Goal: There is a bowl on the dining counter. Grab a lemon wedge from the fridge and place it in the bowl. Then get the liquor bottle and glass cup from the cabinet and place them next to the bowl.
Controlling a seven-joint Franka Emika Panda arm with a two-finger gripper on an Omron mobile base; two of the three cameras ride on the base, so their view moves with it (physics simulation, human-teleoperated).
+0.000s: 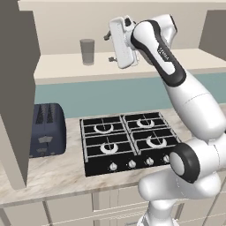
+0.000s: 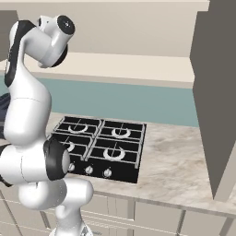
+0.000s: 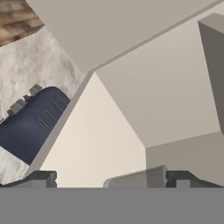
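The cabinet stands open, its door swung out at the left and its other door at the right. On its beige shelf the grey glass cup stands upright. My gripper is open, level with the cup and a short way to its right, fingers pointing toward it. In the hand view the cup shows low between my gripper's spread fingertips, not touched. The liquor bottle, bowl, lemon wedge, fridge and dining counter are out of view.
Below the cabinet a black four-burner hob is set into a marbled counter. A navy toaster stands left of it, under the open door. A teal backsplash runs behind.
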